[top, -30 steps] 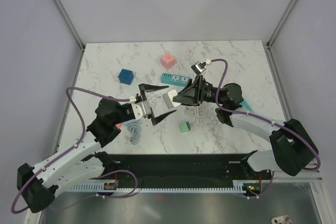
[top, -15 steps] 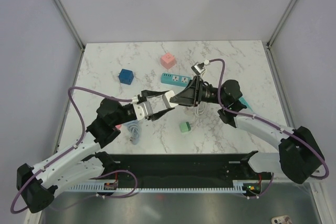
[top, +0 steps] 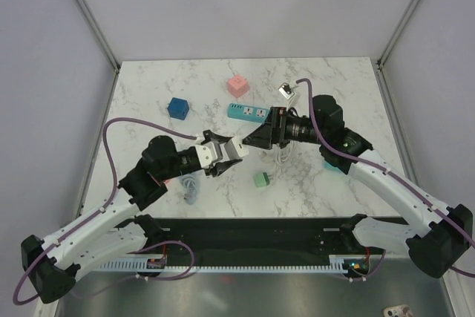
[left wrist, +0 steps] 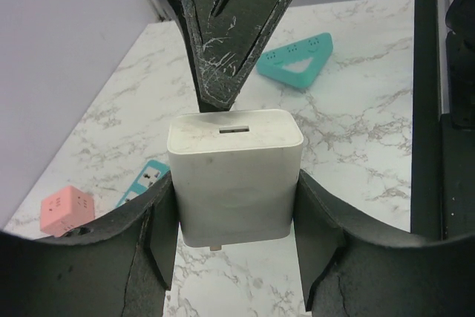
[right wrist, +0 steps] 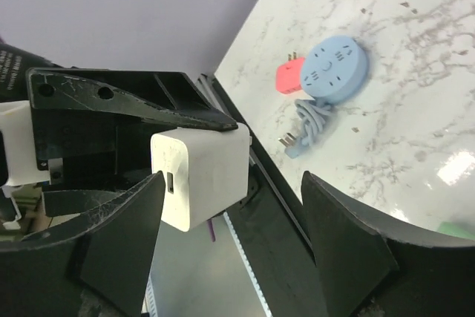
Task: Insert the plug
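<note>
Plug (left wrist: 234, 154): one, a white block. Hangs above the table's middle, pinched at both sides by the left claw (left wrist: 236, 198); shows only a glint of prong underneath. Right claw (right wrist: 231, 177): spread wide, grips nothing; contact with plug unclear. Half hidden under arms from above: one round blue socket (right wrist: 334, 72), one teal triangular socket (left wrist: 295, 61). Plainly seen: one teal strip (top: 248, 113), one pink cube (top: 237, 85), one blue cube (top: 177, 108), one green cube (top: 260, 180).

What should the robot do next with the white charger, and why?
Probably the right end effector should close on the charger. The left end effector grips the white charger on both sides, and the right one's fingers stand open around it, so it seems to be there to take over the charger.
</note>
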You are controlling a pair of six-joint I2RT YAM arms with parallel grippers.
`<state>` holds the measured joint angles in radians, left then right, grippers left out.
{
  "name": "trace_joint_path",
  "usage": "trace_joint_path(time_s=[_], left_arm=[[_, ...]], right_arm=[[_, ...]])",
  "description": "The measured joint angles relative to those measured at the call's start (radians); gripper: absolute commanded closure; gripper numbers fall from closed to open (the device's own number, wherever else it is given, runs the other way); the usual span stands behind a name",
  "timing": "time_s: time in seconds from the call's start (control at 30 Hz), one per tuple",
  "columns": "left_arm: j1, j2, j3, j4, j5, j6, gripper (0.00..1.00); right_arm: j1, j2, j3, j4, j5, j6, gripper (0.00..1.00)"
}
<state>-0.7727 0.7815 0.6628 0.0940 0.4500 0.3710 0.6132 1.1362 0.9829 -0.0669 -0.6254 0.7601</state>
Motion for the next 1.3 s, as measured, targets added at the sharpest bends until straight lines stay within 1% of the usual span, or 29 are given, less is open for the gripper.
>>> trace_joint_path(time_s=[0.1, 0.2, 0.43, 0.57, 0.63, 0.73, 0.77, 0.8, 0.83, 0.87, 0.93, 0.97, 1.17, 1.23, 1.3], left_arm=[[0.0, 0.021, 0.025, -0.048, -0.022, 0.0, 0.98], [0.0, 0.037, 0.043, -0.079, -0.053, -0.001, 0.98], [0.0, 0.068, 0.05, -0.113, -0.066, -0.002, 0.98], [0.0, 0.073, 0.051, -0.121, -0.066, -0.003, 0.98], [0.0, 0.074, 0.052, -0.122, -0.067, -0.004, 0.98], [0.0, 0.079, 0.053, -0.135, -0.078, -0.006, 0.98], [0.0, 0.082, 0.053, -0.137, -0.08, -0.01, 0.98], [0.0, 0.089, 0.053, -0.14, -0.085, -0.012, 0.97], [0.0, 0.094, 0.053, -0.145, -0.088, -0.012, 0.93], [0.0, 0.098, 0.053, -0.147, -0.09, -0.012, 0.77], [0.0, 0.11, 0.053, -0.145, -0.094, -0.015, 0.62], [0.0, 0.115, 0.054, -0.145, -0.095, -0.018, 0.01], [0.0, 0.121, 0.092, -0.13, -0.119, -0.084, 0.0], [0.0, 0.127, 0.109, -0.122, -0.142, -0.122, 0.0], [0.0, 0.145, 0.132, -0.122, -0.179, -0.159, 0.0]], right_arm=[[0.008, 0.003, 0.037, -0.093, 0.046, -0.051, 0.23], [0.033, 0.013, 0.087, -0.17, 0.109, -0.093, 0.23], [0.134, 0.077, 0.171, -0.253, 0.205, -0.158, 0.25], [0.177, 0.115, 0.206, -0.294, 0.266, -0.188, 0.34], [0.195, 0.13, 0.22, -0.32, 0.301, -0.205, 0.41], [0.222, 0.15, 0.237, -0.344, 0.338, -0.217, 0.49], [0.227, 0.155, 0.241, -0.351, 0.349, -0.223, 0.58], [0.233, 0.162, 0.245, -0.359, 0.359, -0.23, 0.65], [0.239, 0.167, 0.248, -0.369, 0.373, -0.23, 0.73], [0.241, 0.171, 0.249, -0.375, 0.381, -0.225, 0.88], [0.241, 0.175, 0.249, -0.379, 0.393, -0.223, 1.0], [0.241, 0.175, 0.249, -0.381, 0.399, -0.224, 1.0], [0.23, 0.174, 0.248, -0.433, 0.499, -0.267, 1.0], [0.198, 0.171, 0.238, -0.445, 0.53, -0.274, 1.0], [0.139, 0.16, 0.212, -0.454, 0.556, -0.279, 1.0]])
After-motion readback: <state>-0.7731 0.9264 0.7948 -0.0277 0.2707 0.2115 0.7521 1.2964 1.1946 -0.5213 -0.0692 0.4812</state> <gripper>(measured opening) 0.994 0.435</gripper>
